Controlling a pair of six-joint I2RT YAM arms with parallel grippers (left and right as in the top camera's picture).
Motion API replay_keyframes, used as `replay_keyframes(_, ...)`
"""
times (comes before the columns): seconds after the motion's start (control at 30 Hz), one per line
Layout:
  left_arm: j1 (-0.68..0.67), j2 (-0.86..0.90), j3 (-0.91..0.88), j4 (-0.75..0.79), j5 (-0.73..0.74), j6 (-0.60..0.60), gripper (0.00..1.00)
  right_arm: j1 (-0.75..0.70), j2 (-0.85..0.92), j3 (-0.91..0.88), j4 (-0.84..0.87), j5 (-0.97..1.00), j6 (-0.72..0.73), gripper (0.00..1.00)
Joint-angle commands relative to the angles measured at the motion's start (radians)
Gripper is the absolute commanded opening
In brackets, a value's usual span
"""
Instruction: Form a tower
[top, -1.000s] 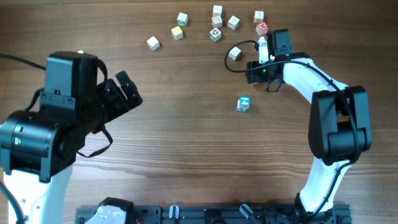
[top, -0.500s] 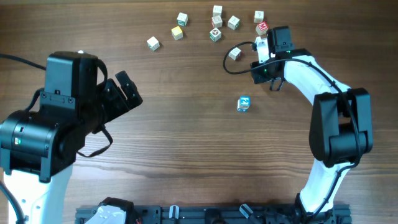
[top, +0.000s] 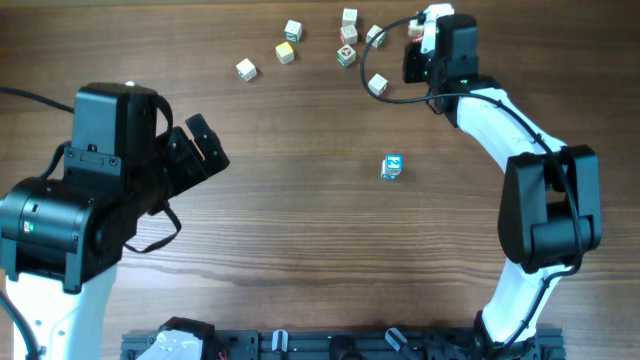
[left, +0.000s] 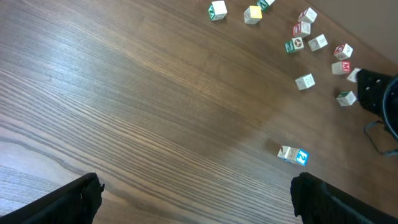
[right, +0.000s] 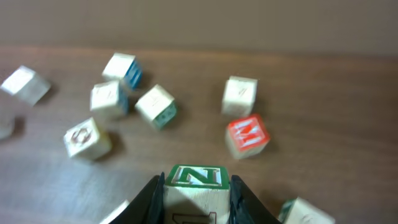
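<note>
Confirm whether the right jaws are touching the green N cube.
Touching. The right wrist view shows the right gripper with its jaws pressed flush against both sides of the green N cube, with no gap visible on either side.

Brown wood-grain table (top: 300, 260) appeared in every view. Light was even, shadows soft. Blurred grey-brown backdrop (right: 199, 18) showed past the far edge, right wrist view.

Even bright light, soft short shadows, right wrist view motion-blurred, loose cubes (right: 247, 138) smeared
</note>
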Motion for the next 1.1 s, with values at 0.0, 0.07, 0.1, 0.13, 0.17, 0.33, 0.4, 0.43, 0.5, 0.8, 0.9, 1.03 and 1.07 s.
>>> replay_keyframes(0.0, -0.005, 0.0, 0.0, 0.001, -0.014, -0.002, 1.0, 0.038, -0.052, 0.007, 0.024, 0.157, 0.019, 0.05)
replay_keyframes(0.07, -0.004, 0.0, 0.0, 0.001, -0.014, -0.002, 1.0, 0.058, -0.122, 0.007, -0.003, 0.156, 0.043, 0.04)
replay_keyframes(0.1, -0.005, 0.0, 0.0, 0.001, -0.014, -0.002, 1.0, 0.067, -0.179, 0.007, 0.0, 0.157, 0.04, 0.04)
replay_keyframes(0.13, -0.004, 0.0, 0.0, 0.001, -0.014, -0.002, 1.0, 0.072, -0.238, 0.007, 0.001, 0.157, 0.039, 0.04)
replay_keyframes(0.17, -0.005, 0.0, 0.0, 0.001, -0.014, -0.002, 1.0, 0.073, -0.323, 0.007, 0.001, 0.157, 0.029, 0.04)
replay_keyframes(0.33, -0.004, 0.0, 0.0, 0.001, -0.014, -0.002, 1.0, 0.073, -0.637, 0.007, -0.145, 0.165, -0.013, 0.05)
replay_keyframes(0.4, -0.005, 0.0, 0.0, 0.001, -0.014, -0.002, 1.0, 0.072, -0.663, 0.006, -0.281, 0.209, -0.011, 0.05)
replay_keyframes(0.43, -0.004, 0.0, 0.0, 0.001, -0.014, -0.002, 1.0, 0.072, -0.654, -0.001, -0.342, 0.238, 0.003, 0.05)
replay_keyframes(0.5, -0.004, 0.0, 0.0, 0.001, -0.014, -0.002, 1.0, 0.072, -0.601, -0.146, -0.302, 0.264, 0.08, 0.05)
replay_keyframes(0.8, -0.004, 0.0, 0.0, 0.001, -0.014, -0.002, 1.0, 0.066, -0.178, -0.615, 0.561, 0.301, 0.119, 0.05)
replay_keyframes(0.9, -0.005, 0.0, 0.0, 0.001, -0.014, -0.002, 1.0, 0.058, -0.074, -0.615, 0.652, 0.303, 0.123, 0.05)
replay_keyframes(1.03, -0.005, 0.0, 0.0, 0.001, -0.014, -0.002, 1.0, 0.04, -0.053, -0.615, 0.649, 0.303, 0.165, 0.14)
replay_keyframes(1.07, -0.005, 0.0, 0.0, 0.001, -0.014, -0.002, 1.0, 0.038, -0.053, -0.615, 0.65, 0.303, 0.174, 0.16)
